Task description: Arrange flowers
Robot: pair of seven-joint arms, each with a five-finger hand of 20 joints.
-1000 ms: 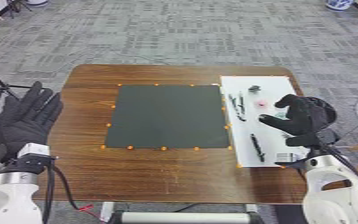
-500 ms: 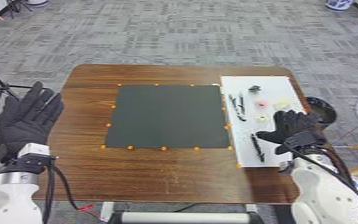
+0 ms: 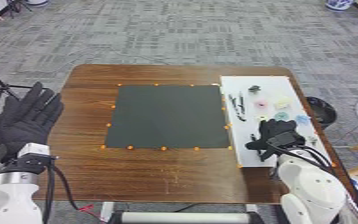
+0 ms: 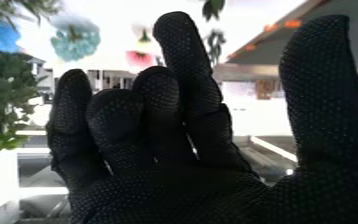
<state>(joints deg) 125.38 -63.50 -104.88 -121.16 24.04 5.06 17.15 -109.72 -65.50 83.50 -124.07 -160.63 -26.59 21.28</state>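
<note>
The right hand (image 3: 278,134) is hovering, apparently, over the white sheet (image 3: 257,84), its fingers partly closed; the teal flower (image 3: 282,115) is lying just beyond them. The left hand (image 3: 24,122) is holding its fingers straight.

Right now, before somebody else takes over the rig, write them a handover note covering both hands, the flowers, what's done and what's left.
Left hand: open, at the table's left side.
Right hand: partly closed, holding nothing, over the near part of the white rectangular sheet.
Flowers: pink, pale yellow, teal and blue blooms on the sheet, plus a dark green sprig at its far end.
Done: no bloom in hand, no arrangement begun that I can see.
Left: probably all the arranging, starting with a first pick; the intended spot is unclear.
</note>
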